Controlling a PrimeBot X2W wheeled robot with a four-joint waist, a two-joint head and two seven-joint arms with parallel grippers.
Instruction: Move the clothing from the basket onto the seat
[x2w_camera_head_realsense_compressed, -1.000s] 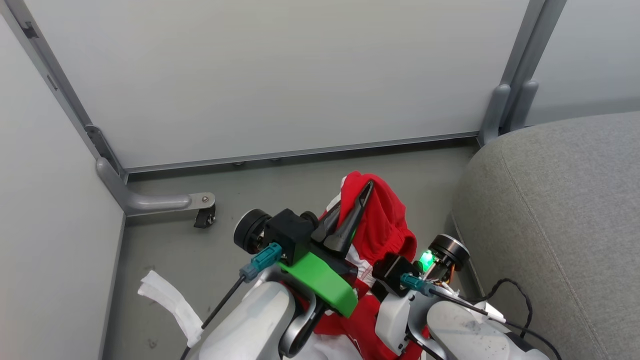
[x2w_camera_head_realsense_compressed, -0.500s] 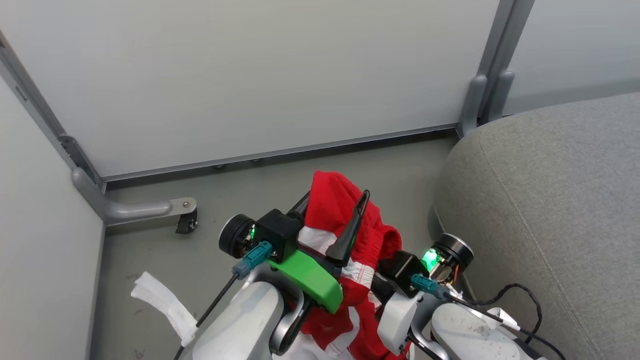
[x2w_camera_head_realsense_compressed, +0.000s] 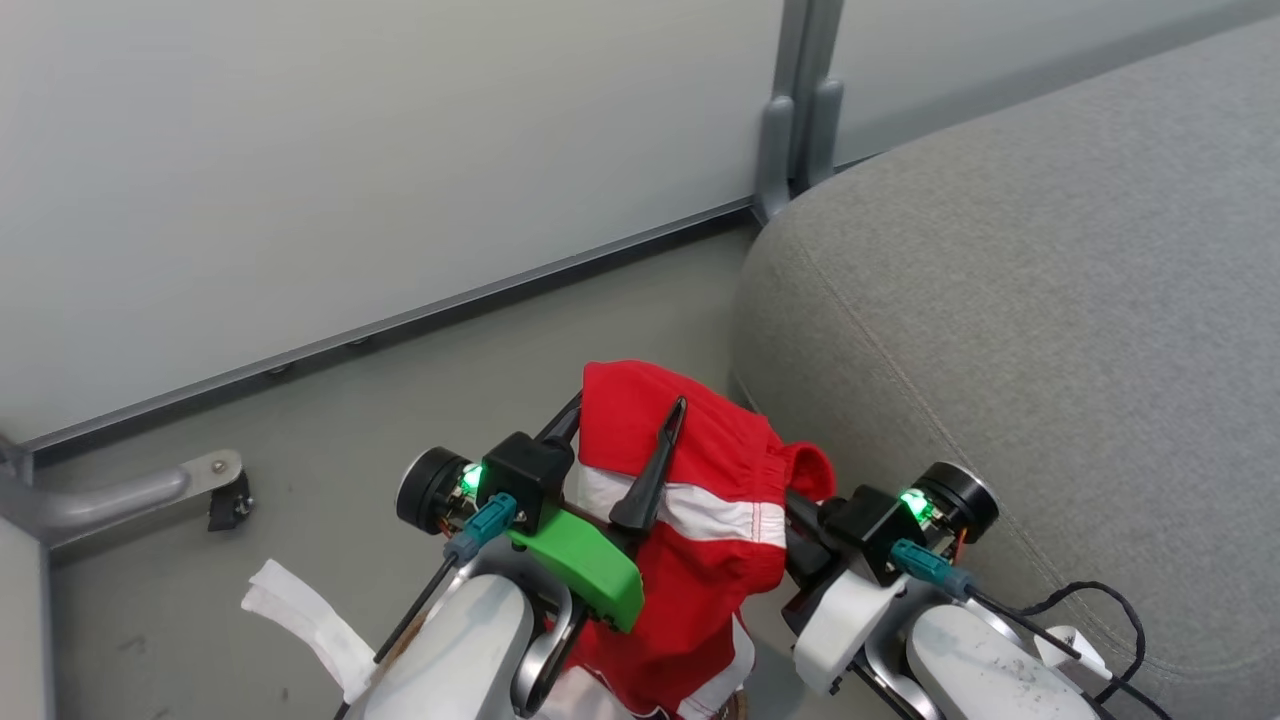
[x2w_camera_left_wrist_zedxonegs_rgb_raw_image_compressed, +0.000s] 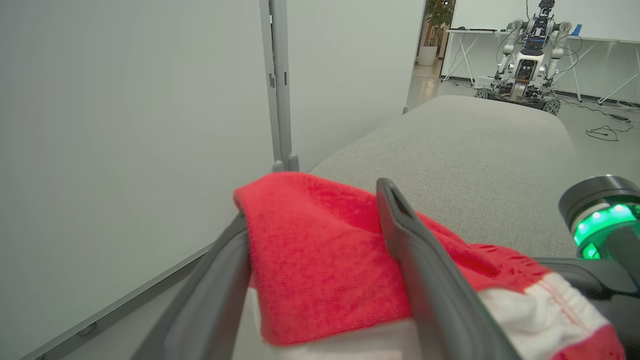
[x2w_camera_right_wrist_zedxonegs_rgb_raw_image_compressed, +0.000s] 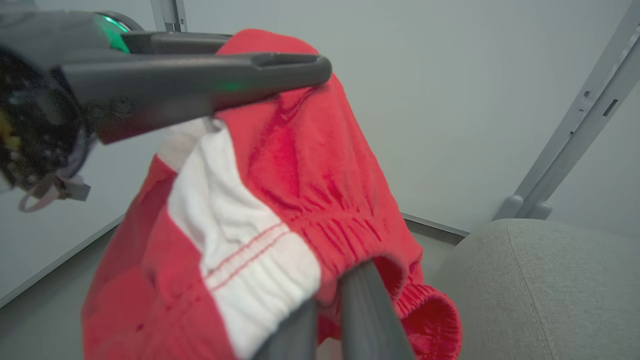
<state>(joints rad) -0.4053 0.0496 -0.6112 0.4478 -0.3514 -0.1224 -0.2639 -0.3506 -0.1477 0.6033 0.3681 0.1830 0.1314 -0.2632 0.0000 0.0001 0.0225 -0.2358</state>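
The left pincer (x2w_camera_head_realsense_compressed: 625, 415) stands wide and clamps nothing. A soft red-and-white sports garment (x2w_camera_head_realsense_compressed: 700, 570) is only laid across it, over one dark finger and under the other finger (x2w_camera_head_realsense_compressed: 650, 470). The right pincer (x2w_camera_right_wrist_zedxonegs_rgb_raw_image_compressed: 345, 290) is closed and pinches the gathered elastic waistband (x2w_camera_right_wrist_zedxonegs_rgb_raw_image_compressed: 350, 235) of this garment, so in my judgement this is the only real hold. From the two pincers the garment hangs in the air, above the smooth grey floor (x2w_camera_head_realsense_compressed: 400, 400). It is just beside the rounded corner of the large grey woven-fabric seat (x2w_camera_head_realsense_compressed: 1000, 300), which is on the robot's right, but it is not yet over the seat. Behind stands a pale grey partition panel (x2w_camera_head_realsense_compressed: 300, 150).

I think several things can go wrong from here. When the arms carry the garment to the right, the loose part may slide off the open left fingers and swing down. Then it can drag on the floor or catch on the edge of the seat. The cloth is also threaded between the left fingers, so if this arm pulls away it may tug the cloth out of the small grip at the waistband. If the right pincer lets go here, the garment falls on the floor, not on the seat.
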